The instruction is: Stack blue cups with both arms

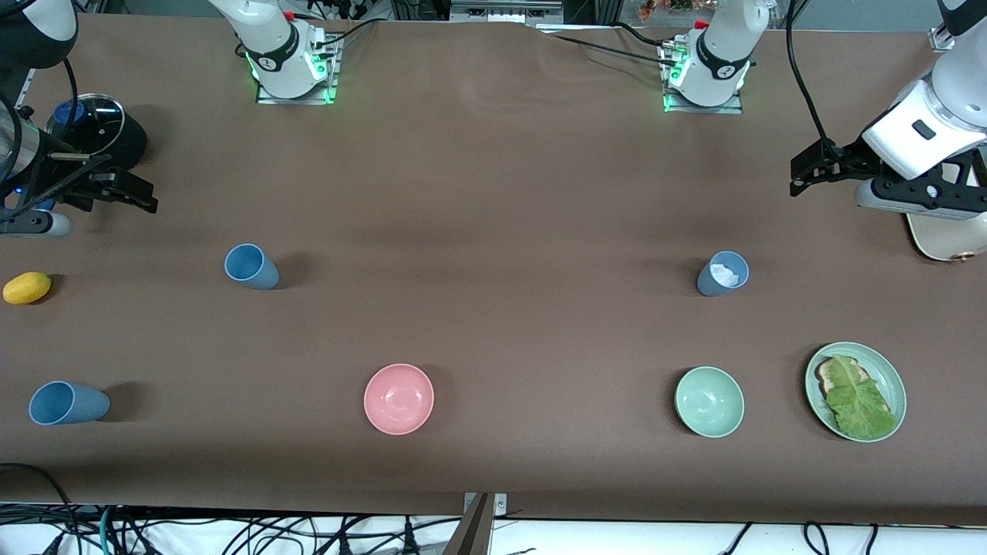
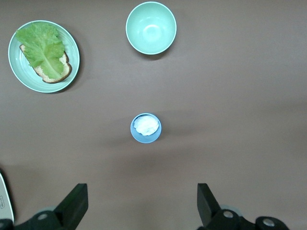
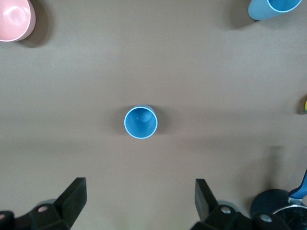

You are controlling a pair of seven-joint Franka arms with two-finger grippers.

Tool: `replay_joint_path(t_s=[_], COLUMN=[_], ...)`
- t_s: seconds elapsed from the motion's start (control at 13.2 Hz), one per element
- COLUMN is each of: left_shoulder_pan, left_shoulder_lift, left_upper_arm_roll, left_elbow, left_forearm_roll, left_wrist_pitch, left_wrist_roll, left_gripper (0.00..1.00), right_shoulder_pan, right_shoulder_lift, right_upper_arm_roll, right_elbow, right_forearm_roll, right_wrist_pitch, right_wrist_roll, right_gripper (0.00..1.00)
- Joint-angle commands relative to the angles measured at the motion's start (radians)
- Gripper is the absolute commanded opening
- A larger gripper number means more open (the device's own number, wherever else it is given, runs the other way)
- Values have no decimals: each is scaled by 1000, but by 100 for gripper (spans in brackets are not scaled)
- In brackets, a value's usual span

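A mid-blue cup (image 1: 250, 267) stands upright toward the right arm's end of the table; it also shows in the right wrist view (image 3: 140, 121). A grey-blue cup (image 1: 723, 274) with a white patch inside stands upright toward the left arm's end; it also shows in the left wrist view (image 2: 146, 128). My right gripper (image 1: 143, 194) is open and empty, up over the table beside a black pot; in its wrist view (image 3: 140, 197) the jaws stand wide apart. My left gripper (image 1: 798, 176) is open and empty over the table's left-arm end, also wide apart in its wrist view (image 2: 142, 205).
A third blue cup (image 1: 65, 403) and a yellow lemon (image 1: 27, 287) lie at the right arm's end. A pink bowl (image 1: 399, 398), a pale green bowl (image 1: 709, 401) and a green plate (image 1: 894, 378) with toast and lettuce sit nearer the front camera. The black pot (image 1: 116, 142) has a glass lid.
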State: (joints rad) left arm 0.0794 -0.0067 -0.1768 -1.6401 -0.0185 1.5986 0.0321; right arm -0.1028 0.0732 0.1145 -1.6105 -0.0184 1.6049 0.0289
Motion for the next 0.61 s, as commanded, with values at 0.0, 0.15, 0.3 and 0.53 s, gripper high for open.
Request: replay_joint_path(t_s=[0.0, 0.15, 0.3, 0.53], left_shoulder_pan=[10, 17, 17, 17], left_shoulder_lift=[-21, -24, -24, -24], left_upper_arm_roll=[-3, 0, 5, 7], left_elbow=[-12, -10, -6, -3], left_forearm_roll=[2, 0, 0, 0], left_wrist_pitch=[8, 6, 3, -29], left_wrist_roll=[23, 25, 15, 15], left_gripper=[100, 100, 100, 100], right_shoulder_pan=[-14, -14, -14, -14], right_shoulder_lift=[-4, -4, -4, -4], right_upper_arm_roll=[13, 13, 13, 13], right_elbow=[-2, -2, -2, -2], right_forearm_roll=[-3, -3, -3, -3], right_wrist_pitch=[-2, -2, -2, -2], right_wrist_roll=[-3, -7, -7, -7], right_gripper=[100, 100, 100, 100])
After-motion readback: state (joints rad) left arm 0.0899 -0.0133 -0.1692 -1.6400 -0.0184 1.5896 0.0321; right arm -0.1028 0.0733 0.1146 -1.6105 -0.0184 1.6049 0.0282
